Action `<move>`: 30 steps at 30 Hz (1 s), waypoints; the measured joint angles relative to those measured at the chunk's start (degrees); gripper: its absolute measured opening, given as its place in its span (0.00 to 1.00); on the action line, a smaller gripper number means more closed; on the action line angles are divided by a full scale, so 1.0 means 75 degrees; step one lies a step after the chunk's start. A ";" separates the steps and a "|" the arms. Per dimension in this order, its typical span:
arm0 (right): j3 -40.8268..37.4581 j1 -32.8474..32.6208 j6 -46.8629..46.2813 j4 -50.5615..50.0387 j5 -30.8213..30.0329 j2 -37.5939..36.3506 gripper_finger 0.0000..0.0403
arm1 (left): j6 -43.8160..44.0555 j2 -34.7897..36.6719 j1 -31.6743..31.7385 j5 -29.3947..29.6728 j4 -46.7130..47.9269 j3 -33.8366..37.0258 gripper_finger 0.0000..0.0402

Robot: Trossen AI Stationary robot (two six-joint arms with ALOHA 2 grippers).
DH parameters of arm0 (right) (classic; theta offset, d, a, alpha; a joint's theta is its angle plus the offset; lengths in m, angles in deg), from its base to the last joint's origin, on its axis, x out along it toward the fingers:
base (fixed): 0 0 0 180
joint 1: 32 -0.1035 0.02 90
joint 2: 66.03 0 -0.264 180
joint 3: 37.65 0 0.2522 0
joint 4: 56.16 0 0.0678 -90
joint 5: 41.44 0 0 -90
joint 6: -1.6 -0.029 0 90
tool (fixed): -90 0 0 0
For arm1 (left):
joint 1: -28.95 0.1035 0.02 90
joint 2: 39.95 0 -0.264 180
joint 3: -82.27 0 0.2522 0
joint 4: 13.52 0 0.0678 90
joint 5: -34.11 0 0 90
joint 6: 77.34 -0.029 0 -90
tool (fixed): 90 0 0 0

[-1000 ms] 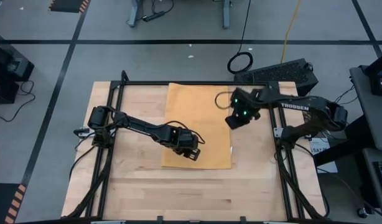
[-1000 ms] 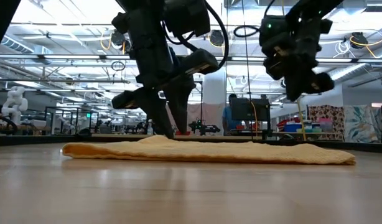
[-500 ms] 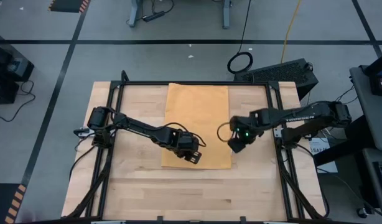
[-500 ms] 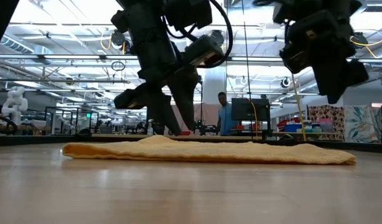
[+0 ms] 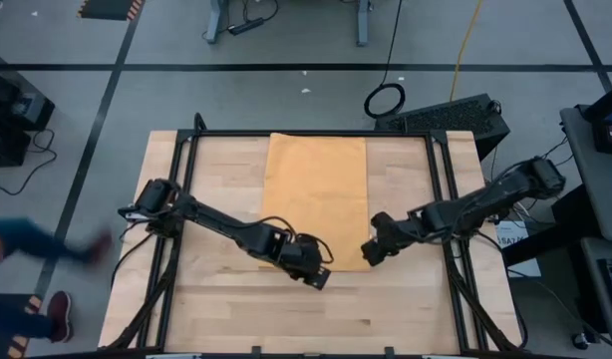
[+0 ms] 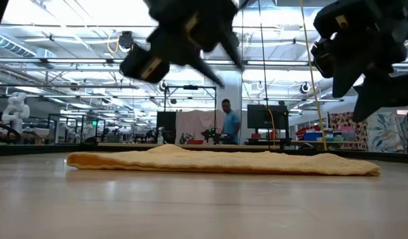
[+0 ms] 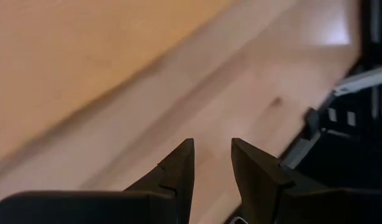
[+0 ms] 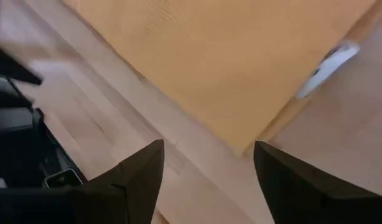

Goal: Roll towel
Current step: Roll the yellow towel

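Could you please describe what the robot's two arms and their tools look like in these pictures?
Both arms are dark, slim and jointed, with black cables looped along them. The left tool ends in two black, wedge-shaped fingers tapering to points. The right tool has two broad, dark, pointed fingers. No lettering can be read on either arm.

The pale wooden table (image 5: 216, 309) carries the mustard-yellow towel (image 5: 316, 194), which lies flat and unrolled from centre toward twelve o'clock. Bare wood shows at three, six and nine o'clock.
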 joint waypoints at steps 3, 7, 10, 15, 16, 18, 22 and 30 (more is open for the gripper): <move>-0.0247 -0.0395 -0.0548 0.0381 -0.0301 0.0058 0.61 | 0.0008 0.0003 -0.0168 0.0417 0.0010 -0.0148 0.28; -0.0471 -0.0877 -0.1156 0.0345 -0.0331 0.0061 0.62 | 0.0016 0.0000 -0.0279 0.0564 0.0107 -0.0148 0.28; -0.0584 -0.1230 -0.1635 0.0395 -0.0559 0.0066 0.62 | -0.0017 0.0000 -0.0317 0.0573 0.0255 -0.0148 0.28; -0.0977 -0.1394 -0.2611 0.0842 -0.1154 0.0128 0.62 | -0.0413 0.0000 -0.0339 0.0621 0.0360 -0.0148 0.28; -0.1045 -0.1395 -0.2790 0.0967 -0.1258 0.0128 0.62 | -0.0525 0.0000 -0.0339 0.0632 0.0357 -0.0148 0.28; -0.1187 -0.1397 -0.3058 0.1142 -0.1467 0.0129 0.62 | -0.0715 0.0000 -0.0351 0.0754 0.0369 -0.0148 0.28; -0.1361 -0.1380 -0.3376 0.1579 -0.1526 0.0380 0.62 | -0.0977 0.0000 -0.0357 0.1179 0.0360 -0.0148 0.28; -0.1346 -0.1400 -0.3795 0.2334 -0.1518 0.1289 0.62 | -0.1011 0.0000 -0.0469 0.1206 0.0357 -0.0148 0.28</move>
